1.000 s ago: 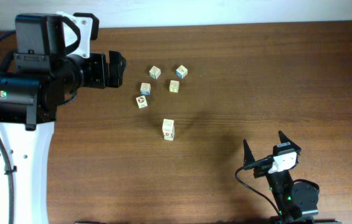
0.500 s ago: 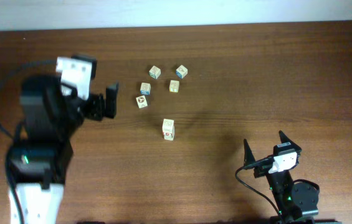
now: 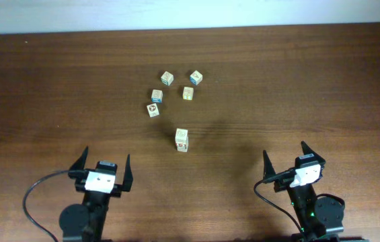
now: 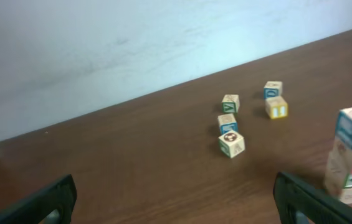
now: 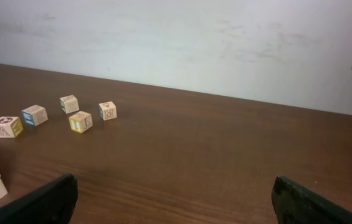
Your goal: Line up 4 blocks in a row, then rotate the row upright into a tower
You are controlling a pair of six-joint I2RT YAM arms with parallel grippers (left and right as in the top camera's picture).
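While both arms sit folded at the near edge of the dark brown wooden bench [image 3: 324,81], the five small light-wood alphabet blocks lie in a loose cluster in its far half, a little left of the middle, none touching another. Closest to the far edge is the block with a green letter [image 3: 167,78]. Level with it, toward the right edge, stands the block with a blue side [image 3: 196,77]. Just nearer than that one lies the yellow-faced block [image 3: 187,93], and toward the left edge from it sits the second blue-faced block [image 3: 157,95]. Just beside this last, on its near side, rests a light-wood cube with a dark round mark [image 3: 153,109]. Farther toward the near edge, about mid-bench, rises a small stack of printed wooden cubes [image 3: 181,140]. The left wrist view shows a blue face on its top cube and a red "6" below.

The black two-finger left hand [image 3: 106,160] stands by the near edge left of the middle, spread wide, its fingertips [image 4: 48,200] at the lower corners of its wrist view. The right hand [image 3: 284,154] stands by the near edge right of the middle, equally wide, fingertips [image 5: 45,200] well apart. Both hands are well apart from every block.
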